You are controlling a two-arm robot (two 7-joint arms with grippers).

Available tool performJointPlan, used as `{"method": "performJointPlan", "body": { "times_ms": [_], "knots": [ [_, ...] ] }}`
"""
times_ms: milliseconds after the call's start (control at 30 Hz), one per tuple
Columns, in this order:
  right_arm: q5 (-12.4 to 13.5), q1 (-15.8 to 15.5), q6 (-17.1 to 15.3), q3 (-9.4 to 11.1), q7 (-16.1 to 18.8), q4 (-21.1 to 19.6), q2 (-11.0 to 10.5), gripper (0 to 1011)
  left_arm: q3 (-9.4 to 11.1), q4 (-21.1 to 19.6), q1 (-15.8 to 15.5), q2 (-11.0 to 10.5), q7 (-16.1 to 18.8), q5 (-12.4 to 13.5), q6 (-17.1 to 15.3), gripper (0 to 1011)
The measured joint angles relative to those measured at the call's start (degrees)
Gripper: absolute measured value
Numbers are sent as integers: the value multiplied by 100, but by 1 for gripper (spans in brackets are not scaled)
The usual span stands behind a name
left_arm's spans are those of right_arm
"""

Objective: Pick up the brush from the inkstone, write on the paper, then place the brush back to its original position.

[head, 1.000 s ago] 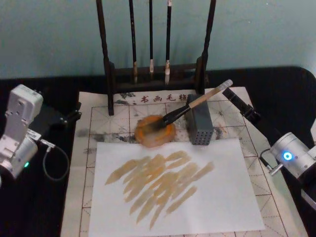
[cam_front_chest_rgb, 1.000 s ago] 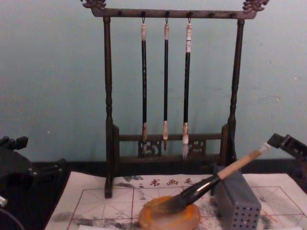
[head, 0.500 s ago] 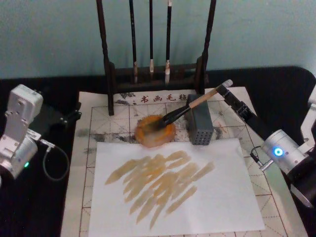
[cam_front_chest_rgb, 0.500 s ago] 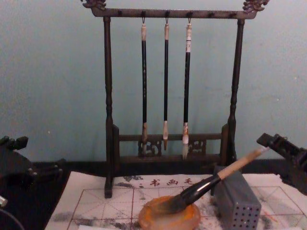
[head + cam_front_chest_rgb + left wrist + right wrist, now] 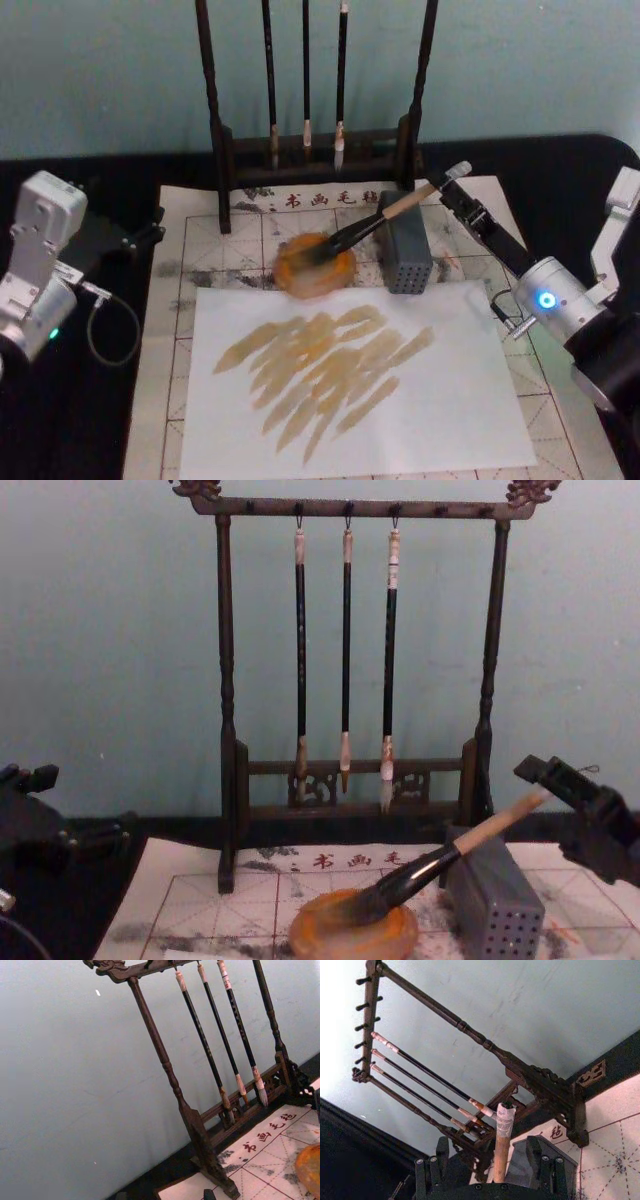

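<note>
The brush (image 5: 385, 212) lies slanted, its dark tip in the orange inkstone (image 5: 315, 268) and its light-wood handle propped on a grey perforated block (image 5: 405, 256). My right gripper (image 5: 449, 190) is open at the handle's whitish end; in the right wrist view the handle (image 5: 502, 1135) stands between the spread fingers (image 5: 442, 1154) without touching them. The chest view shows the same gripper (image 5: 541, 773) at the brush (image 5: 440, 862) end well right of the inkstone (image 5: 352, 935). The red-gridded paper (image 5: 200, 240) carries a plain white sheet (image 5: 440, 400) covered in amber strokes. My left gripper (image 5: 135, 238) is parked at the left.
A dark wooden rack (image 5: 310, 150) with three thin hanging brushes (image 5: 346, 660) stands behind the inkstone. The grey block (image 5: 495, 905) is just right of the inkstone. Black tabletop (image 5: 570, 200) flanks the paper on both sides.
My right gripper has moved in toward the rack and the brush's end, and now straddles the end cap. The brush, inkstone and left arm have not moved.
</note>
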State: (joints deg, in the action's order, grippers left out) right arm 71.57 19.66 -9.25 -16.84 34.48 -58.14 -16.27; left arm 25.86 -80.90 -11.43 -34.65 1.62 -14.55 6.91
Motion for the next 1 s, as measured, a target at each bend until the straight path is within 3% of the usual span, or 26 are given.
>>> {"method": "performJointPlan", "body": {
  "times_ms": [1000],
  "knots": [
    [256,338,142,-327,132,454,0,1000,0,0,0,0,0,0,0,1001]
  ]
}}
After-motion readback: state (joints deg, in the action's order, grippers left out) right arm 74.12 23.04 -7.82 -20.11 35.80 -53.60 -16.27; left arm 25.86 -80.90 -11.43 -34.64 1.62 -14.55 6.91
